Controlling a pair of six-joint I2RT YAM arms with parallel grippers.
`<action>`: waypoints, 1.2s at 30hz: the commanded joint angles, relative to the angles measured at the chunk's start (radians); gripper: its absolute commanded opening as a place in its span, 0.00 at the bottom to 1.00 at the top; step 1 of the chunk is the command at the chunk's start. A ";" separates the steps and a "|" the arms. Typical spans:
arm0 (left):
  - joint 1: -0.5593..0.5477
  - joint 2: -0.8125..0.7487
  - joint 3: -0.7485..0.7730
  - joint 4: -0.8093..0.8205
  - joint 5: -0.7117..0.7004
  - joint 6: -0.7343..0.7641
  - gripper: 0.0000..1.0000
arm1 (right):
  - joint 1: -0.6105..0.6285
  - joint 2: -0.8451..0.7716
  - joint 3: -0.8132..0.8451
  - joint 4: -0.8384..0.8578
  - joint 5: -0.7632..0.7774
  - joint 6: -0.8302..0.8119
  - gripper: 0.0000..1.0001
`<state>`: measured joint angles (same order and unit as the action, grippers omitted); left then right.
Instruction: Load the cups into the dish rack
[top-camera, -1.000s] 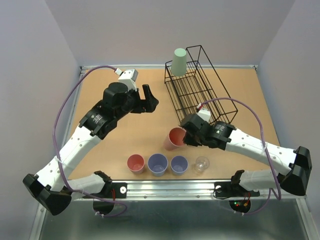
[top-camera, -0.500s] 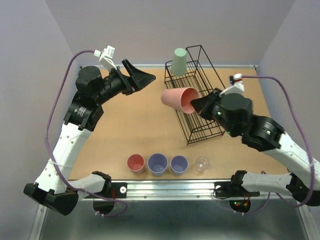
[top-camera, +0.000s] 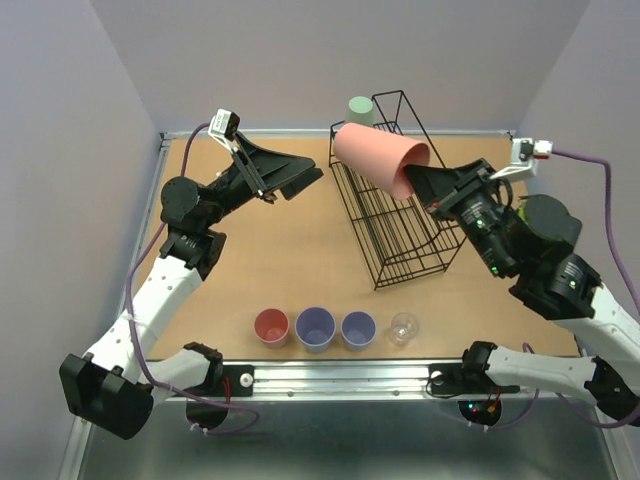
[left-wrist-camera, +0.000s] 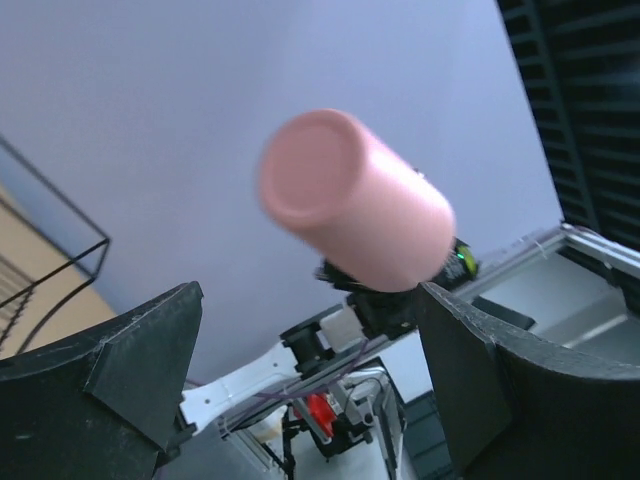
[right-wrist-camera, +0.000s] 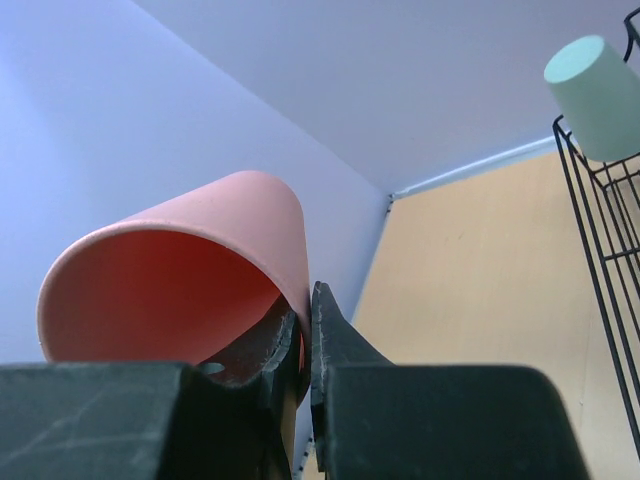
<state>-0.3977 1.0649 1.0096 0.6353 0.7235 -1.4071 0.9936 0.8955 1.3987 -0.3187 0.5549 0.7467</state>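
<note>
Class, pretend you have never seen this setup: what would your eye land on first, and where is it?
The salmon-red cup stands out first, pinched at its rim by the right claw and held sideways in the air near the far end of the black dish rack. The left claw, wide open and empty, faces it from the left. At the near edge of the table, four more cups stand in a row.

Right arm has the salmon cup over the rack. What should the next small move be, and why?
Probably ease the left gripper forward around the base of the salmon cup. It is open and aimed at that base, while the right gripper pinches the rim, holding the cup sideways above the dish rack. They are apart, so no release yet.
</note>
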 joint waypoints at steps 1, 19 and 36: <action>-0.046 0.006 0.020 0.318 -0.009 -0.105 0.99 | 0.000 0.048 0.009 0.110 -0.056 -0.026 0.00; -0.159 0.017 -0.038 0.314 -0.263 -0.067 0.99 | 0.000 0.108 -0.016 0.198 -0.165 -0.009 0.01; -0.127 0.058 -0.025 0.417 -0.309 -0.121 0.82 | -0.001 0.132 -0.084 0.236 -0.185 0.026 0.00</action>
<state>-0.5282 1.1145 0.9150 0.9752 0.3992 -1.5303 0.9844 1.0164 1.3308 -0.1394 0.3794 0.7708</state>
